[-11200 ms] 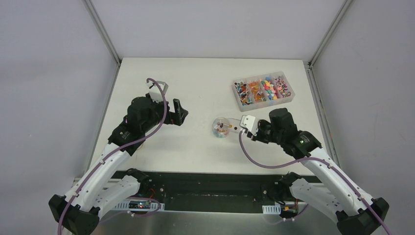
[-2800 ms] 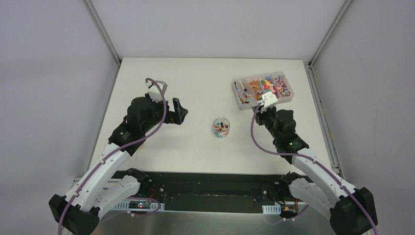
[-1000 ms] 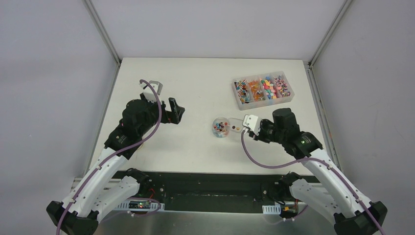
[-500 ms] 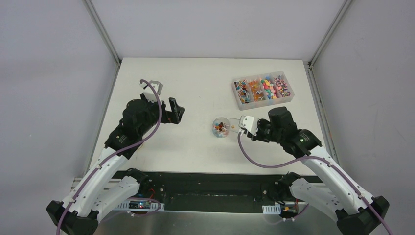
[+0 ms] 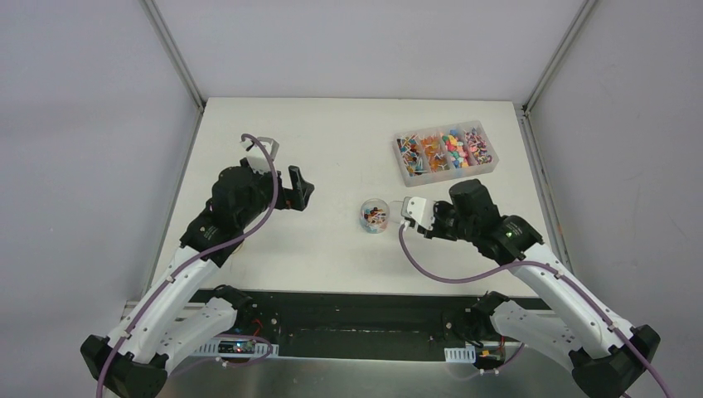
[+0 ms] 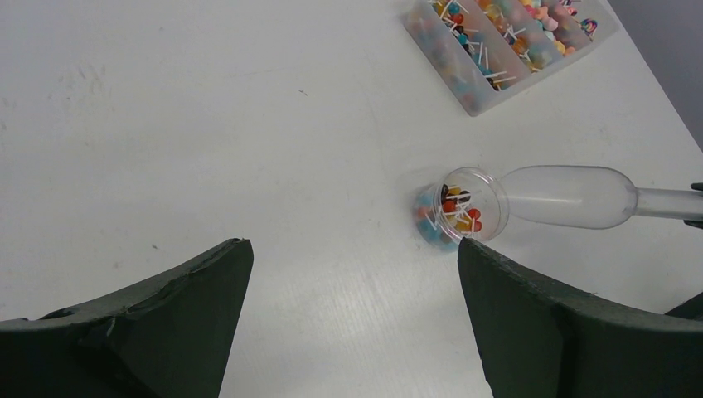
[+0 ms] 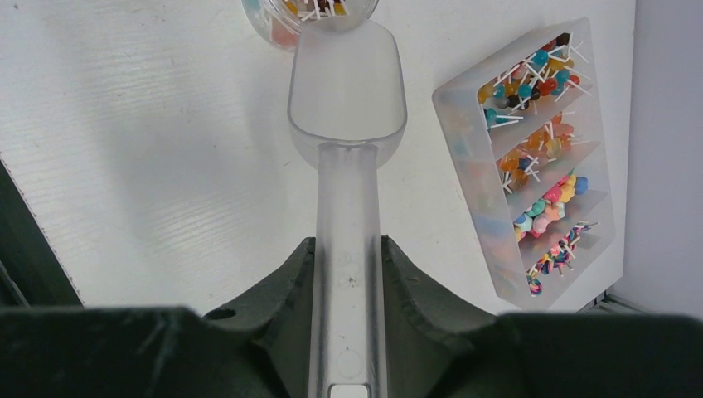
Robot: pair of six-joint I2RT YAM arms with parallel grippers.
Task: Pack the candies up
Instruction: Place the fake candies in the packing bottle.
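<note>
The candies (image 5: 448,149) fill a clear divided box at the far right, and more candies (image 6: 454,209) lie in a small round clear jar (image 5: 375,215) mid-table. My right gripper (image 7: 348,245) is shut on the handle of a clear plastic scoop (image 7: 346,91). The scoop's bowl looks empty, and its lip sits at the jar's (image 7: 311,12) rim. My left gripper (image 6: 352,249) is open and holds nothing. It hovers over bare table, left of the jar (image 6: 460,205).
The divided box (image 7: 539,157) stands just right of the scoop, with sticks poking out of several compartments. White walls close in the table on three sides. The left gripper (image 5: 298,189) is several jar widths above table level, well apart from the jar.
The right gripper carried the scoop left and tipped it at the jar; the orange candy that lay in the bowl is gone from it. The left arm barely shifted.
</note>
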